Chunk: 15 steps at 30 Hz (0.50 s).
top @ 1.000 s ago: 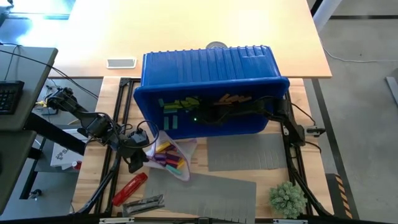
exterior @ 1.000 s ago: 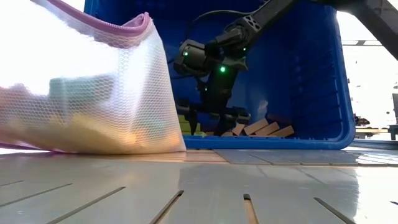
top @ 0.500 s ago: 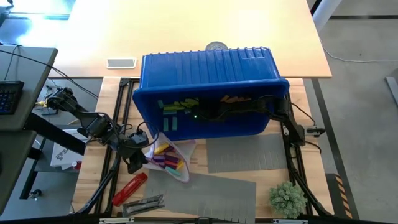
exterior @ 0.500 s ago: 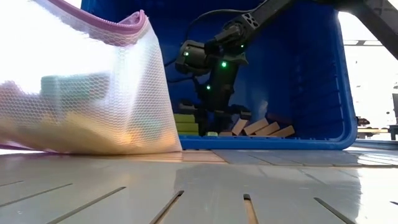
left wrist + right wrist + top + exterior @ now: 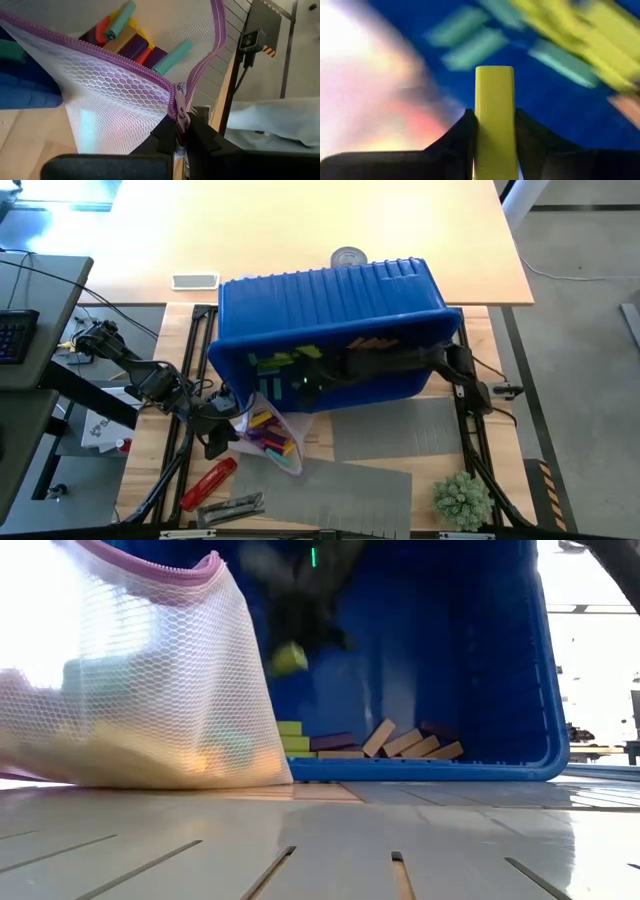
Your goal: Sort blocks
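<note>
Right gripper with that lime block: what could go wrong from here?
The right gripper pinches the lime block only at its lower end while moving fast, so it could slip or twist. The mesh bag is held up only by the left gripper on its zipper; the mouth could sag and the drop miss.

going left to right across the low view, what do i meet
mesh bag → lime block held up in the right tool → stacked lime blocks → purple block → leaning tan wood blocks → blue bin's right wall
</note>
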Available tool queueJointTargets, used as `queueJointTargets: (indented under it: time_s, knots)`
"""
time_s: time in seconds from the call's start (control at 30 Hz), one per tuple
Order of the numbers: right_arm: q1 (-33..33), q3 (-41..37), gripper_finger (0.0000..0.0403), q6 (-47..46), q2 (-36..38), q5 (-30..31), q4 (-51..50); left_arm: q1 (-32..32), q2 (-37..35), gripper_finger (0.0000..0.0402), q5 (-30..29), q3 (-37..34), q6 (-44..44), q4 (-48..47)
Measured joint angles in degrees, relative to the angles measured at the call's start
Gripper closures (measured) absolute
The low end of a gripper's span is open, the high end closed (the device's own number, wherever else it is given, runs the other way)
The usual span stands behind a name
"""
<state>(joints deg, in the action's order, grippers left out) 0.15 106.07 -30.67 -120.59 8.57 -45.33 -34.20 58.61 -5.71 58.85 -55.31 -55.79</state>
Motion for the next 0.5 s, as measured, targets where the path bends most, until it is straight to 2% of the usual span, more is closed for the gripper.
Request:
queueJointTargets:
  time_s: [0.23, 0.37, 0.5]
  knots:
    - [9.29, 11.67, 0.0318, 3.93, 0.21, -0.93, -3.96, 0.02, 0.00, 0.0402, -0.82, 0.00, -0.07, -0.01]
    - [15.13, 14.18, 0.0318, 7.62, 0.48, 0.06, 5.46, 0.11, 0.00, 0.0402, -1.77, 0.00, 0.81, 0.00]
    - [16.78, 12.58, 0.0318, 4.06, -2.24, 3.18, 13.59, 0.87, 0.00, 0.0402, -2.27, 0.00, 3.34, 0.02]
